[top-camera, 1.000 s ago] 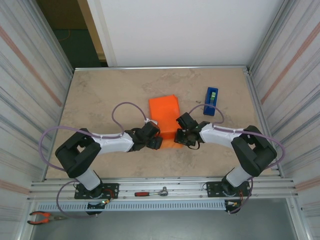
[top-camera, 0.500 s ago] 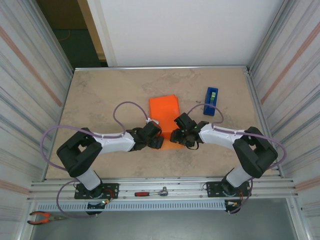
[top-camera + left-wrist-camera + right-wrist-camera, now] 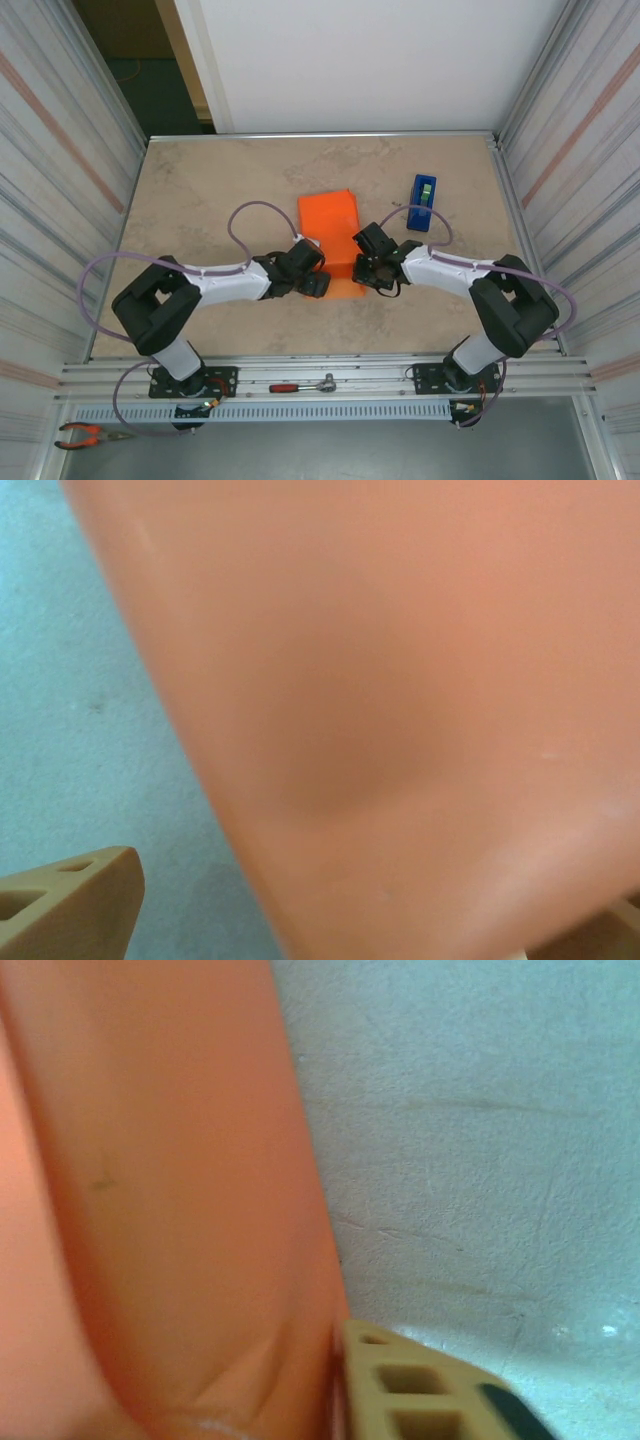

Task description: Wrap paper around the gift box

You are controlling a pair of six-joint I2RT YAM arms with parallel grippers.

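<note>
The gift box [image 3: 329, 232] is a bright orange paper-skinned block in the middle of the table. My left gripper [image 3: 316, 284] sits at its near left corner. In the left wrist view the orange paper [image 3: 400, 700] bulges close between two wide-apart tan fingers [image 3: 70, 905], so my left gripper [image 3: 335, 925] is open. My right gripper [image 3: 368, 267] is at the block's near right edge. In the right wrist view one tan finger [image 3: 420, 1390] presses against a creased fold of paper [image 3: 170, 1210]. The other finger is hidden behind the fold, and my right gripper [image 3: 328, 1370] is closing on it.
A blue tape dispenser [image 3: 422, 202] stands to the right of the box, just beyond the right arm. Metal walls close in the table on both sides. A red-handled tool [image 3: 300, 385] lies on the front rail, with pliers [image 3: 85, 433] at lower left.
The right gripper has shifted slightly right and away along the box's near right edge. The left gripper has edged right toward the near corner. The box has stayed put.
</note>
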